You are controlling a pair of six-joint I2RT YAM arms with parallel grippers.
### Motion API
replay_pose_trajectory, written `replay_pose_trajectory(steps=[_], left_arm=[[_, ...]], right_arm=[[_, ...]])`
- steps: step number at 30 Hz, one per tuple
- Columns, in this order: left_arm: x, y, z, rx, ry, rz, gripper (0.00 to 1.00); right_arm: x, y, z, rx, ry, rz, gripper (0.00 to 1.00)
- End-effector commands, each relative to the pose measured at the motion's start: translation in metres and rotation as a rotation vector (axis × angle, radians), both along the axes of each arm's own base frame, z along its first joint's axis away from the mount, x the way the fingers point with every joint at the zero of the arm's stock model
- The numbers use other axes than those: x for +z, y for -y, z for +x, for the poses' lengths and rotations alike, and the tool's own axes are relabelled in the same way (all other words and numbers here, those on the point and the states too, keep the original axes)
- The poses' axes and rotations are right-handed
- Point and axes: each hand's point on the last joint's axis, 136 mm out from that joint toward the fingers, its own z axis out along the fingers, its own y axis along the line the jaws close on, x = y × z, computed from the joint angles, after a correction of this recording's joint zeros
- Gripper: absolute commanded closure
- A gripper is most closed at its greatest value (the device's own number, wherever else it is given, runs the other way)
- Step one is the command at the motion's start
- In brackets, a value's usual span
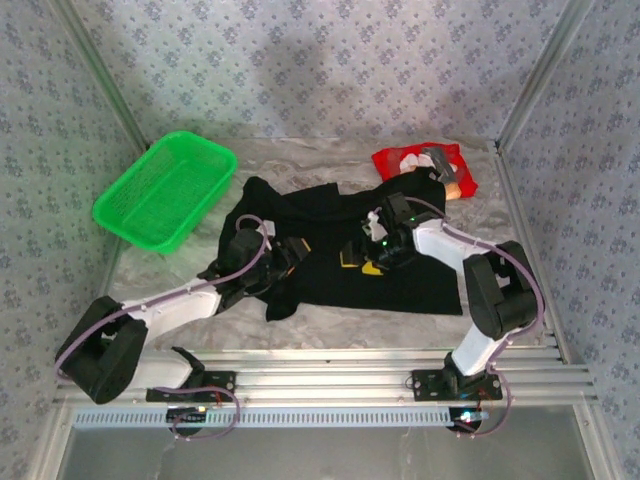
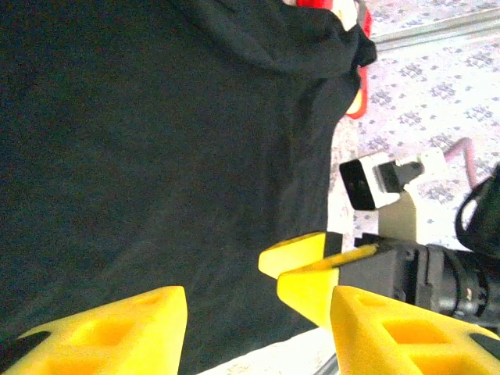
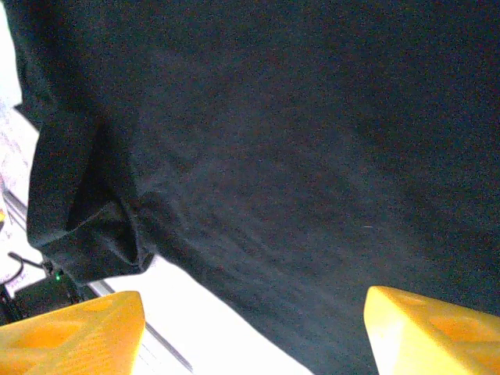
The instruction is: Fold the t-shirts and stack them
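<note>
The large black t-shirt lies spread over the middle of the table, with a sleeve bunched at its front left. At the back right sits the red t-shirt, folded small, its edge also seen past the black cloth as the red t-shirt. My left gripper hovers over the black shirt's left part. In the left wrist view the left gripper is open above the black t-shirt. My right gripper faces it from the right. In its own view the right gripper is open over the hem of the black t-shirt.
A green mesh basket stands tilted at the back left. Patterned walls close in the back and both sides. The right gripper shows close in front of the left one, with bare marble table along the front edge.
</note>
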Motion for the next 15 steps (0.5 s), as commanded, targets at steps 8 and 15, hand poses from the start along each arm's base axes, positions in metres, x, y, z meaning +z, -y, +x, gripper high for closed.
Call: replay_pose_trajectory(steps=[8,15], left_arm=[[0.005,-0.091,-0.031,0.192,-0.136,0.116,0.35],[-0.021,-0.112,-0.044,0.21,-0.235,0.128,0.35]], right_arm=[[0.0,0.009,-0.004,-0.008,-0.023,-0.007,0.24],[0.0,0.006,-0.005,0.005,-0.023,0.004,0.23]])
